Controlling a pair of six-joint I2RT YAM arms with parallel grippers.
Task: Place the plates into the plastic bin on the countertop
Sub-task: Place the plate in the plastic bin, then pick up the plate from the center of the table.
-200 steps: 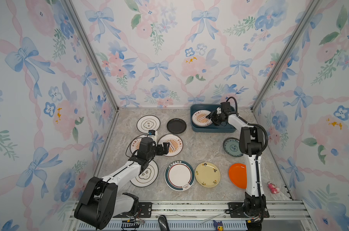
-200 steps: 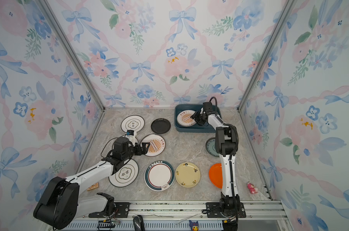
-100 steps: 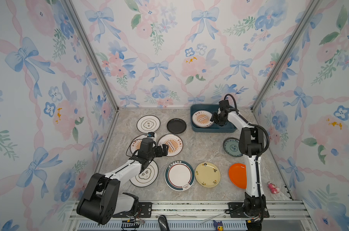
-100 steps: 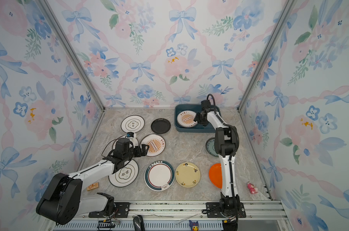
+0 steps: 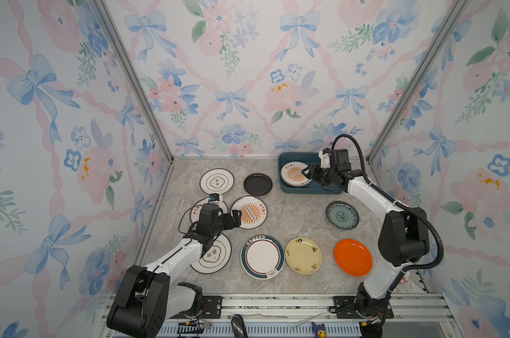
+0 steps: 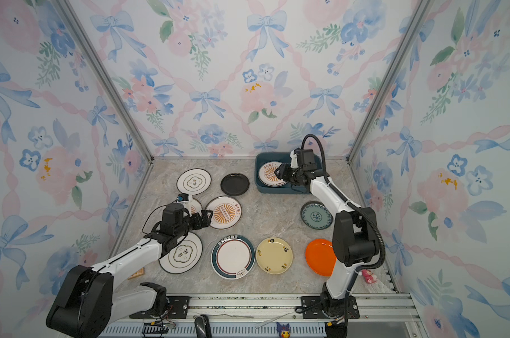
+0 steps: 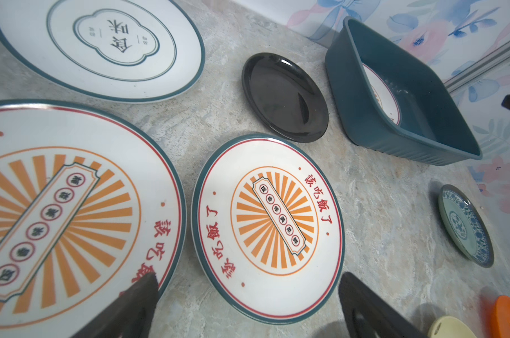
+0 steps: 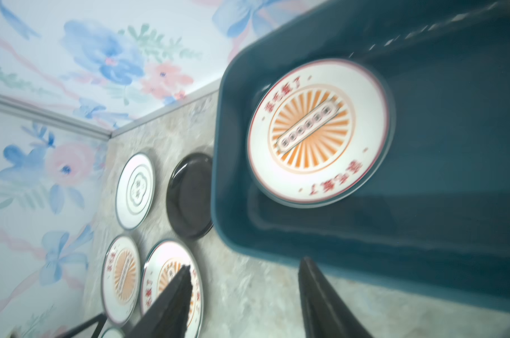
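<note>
The left arm has shifted only slightly over the last second; the right has risen. Right pincer (image 5: 308, 174) hovers over the plastic bin (image 5: 303, 189), jaws partly apart and empty. Its sunburst plate (image 5: 291, 174) lies flat inside, at the end nearer the other plates, leaving room beside it. Left pincer (image 5: 235, 220), spread wide and empty, straddles the near rim of a second sunburst plate (image 5: 249, 212) on the tabletop (image 5: 291, 216), apparently ready to pinch that rim. Eight other plates lie unstacked there.

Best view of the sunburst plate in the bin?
Right wrist: the sunburst plate shows whole, though blurred. In both top views the right gripper covers its edge. Left wrist shows only a sliver behind the wall of the bin.
</note>
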